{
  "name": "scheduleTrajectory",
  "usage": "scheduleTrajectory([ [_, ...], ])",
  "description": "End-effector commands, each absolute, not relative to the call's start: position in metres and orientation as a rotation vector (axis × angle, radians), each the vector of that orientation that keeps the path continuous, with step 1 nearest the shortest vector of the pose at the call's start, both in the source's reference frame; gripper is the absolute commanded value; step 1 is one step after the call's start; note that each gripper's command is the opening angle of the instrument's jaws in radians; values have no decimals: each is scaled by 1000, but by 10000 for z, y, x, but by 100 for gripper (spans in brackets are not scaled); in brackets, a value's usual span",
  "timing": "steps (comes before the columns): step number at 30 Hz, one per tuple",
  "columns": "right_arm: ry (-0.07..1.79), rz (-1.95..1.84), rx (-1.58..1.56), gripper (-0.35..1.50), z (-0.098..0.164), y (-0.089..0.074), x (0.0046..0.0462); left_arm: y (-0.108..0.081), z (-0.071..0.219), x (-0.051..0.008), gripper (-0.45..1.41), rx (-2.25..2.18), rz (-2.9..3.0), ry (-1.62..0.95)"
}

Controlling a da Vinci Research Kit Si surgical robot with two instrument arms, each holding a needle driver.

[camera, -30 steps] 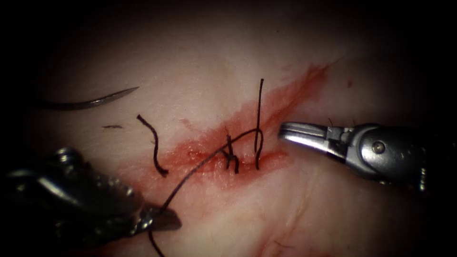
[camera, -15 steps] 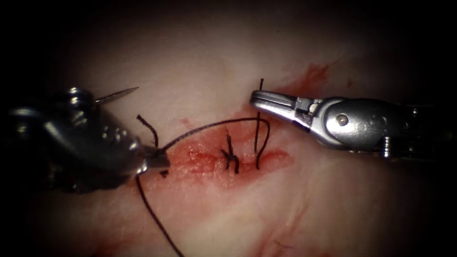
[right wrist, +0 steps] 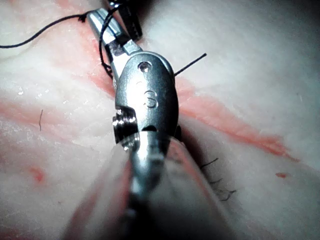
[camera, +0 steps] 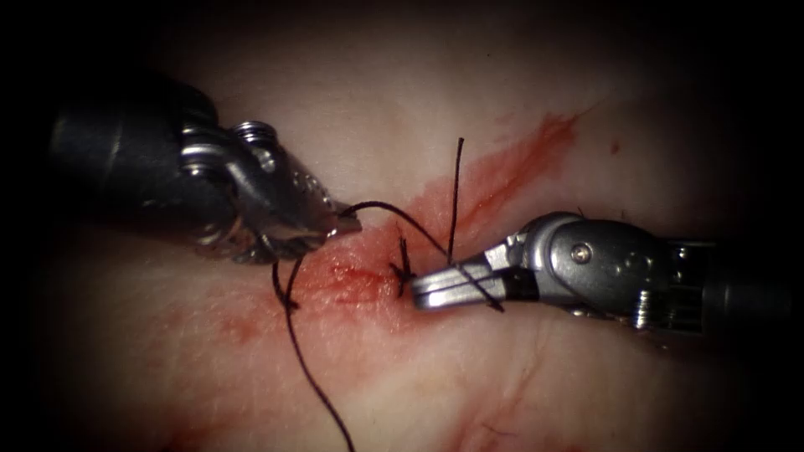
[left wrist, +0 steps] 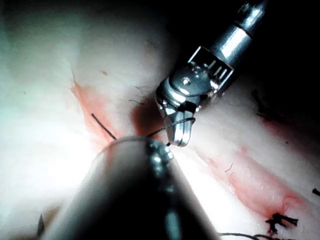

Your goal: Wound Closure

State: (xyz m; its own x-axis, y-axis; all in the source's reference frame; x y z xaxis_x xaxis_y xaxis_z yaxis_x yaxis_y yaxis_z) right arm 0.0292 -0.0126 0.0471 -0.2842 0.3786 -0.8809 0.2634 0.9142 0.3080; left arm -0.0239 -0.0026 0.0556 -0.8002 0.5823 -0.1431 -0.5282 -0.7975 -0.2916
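left hand (camera: 339,224): jaws closed on thread (camera: 394,213), left of cut (camera: 469,197) | right hand (camera: 435,289): jaws together at the stitch, thread crossing over them, grip on anything unclear | needle: tip just visible at lower left edge of left wrist view | progress: one knot (camera: 404,272) already on tissue (camera: 502,377); upper cut still unstitched, red fluid (camera: 352,280) around it

My right tool (camera: 456,285) is shiny silver with a round pivot screw and a stamped "S" on its housing (right wrist: 148,97). My left tool (camera: 335,222) looks darker, with a ridged screw on top, and both shafts are dark.
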Motion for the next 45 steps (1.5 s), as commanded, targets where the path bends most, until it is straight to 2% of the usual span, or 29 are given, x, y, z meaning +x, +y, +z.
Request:
scheduleTrajectory([
  [1, 1908, 161, 484, -35, 466, -125, 303, -28, 560, -248, -45, -303, 2496, -339],
  [5, 1963, 211, 505, -35, 466, -123, 303, -43, 563, -270, -45, -318, 2460, -409],
  [10, 1927, 317, 421, -35, 466, -124, 302, -58, 565, -290, -45, -321, 2435, -455],
  [19, 1675, 413, 31, -35, 460, -131, 301, -61, 559, -291, -45, -328, 2416, -470],
  [23, 1522, 250, -80, -35, 454, -138, 304, -60, 555, -290, -45, -329, 2416, -457],
  [32, 1303, -30, -127, -35, 462, -151, 312, -57, 544, -292, -45, -301, 2423, -404],
  [45, 1174, -215, -131, -35, 473, -144, 307, -69, 529, -294, -45, -105, 2671, -322],
])
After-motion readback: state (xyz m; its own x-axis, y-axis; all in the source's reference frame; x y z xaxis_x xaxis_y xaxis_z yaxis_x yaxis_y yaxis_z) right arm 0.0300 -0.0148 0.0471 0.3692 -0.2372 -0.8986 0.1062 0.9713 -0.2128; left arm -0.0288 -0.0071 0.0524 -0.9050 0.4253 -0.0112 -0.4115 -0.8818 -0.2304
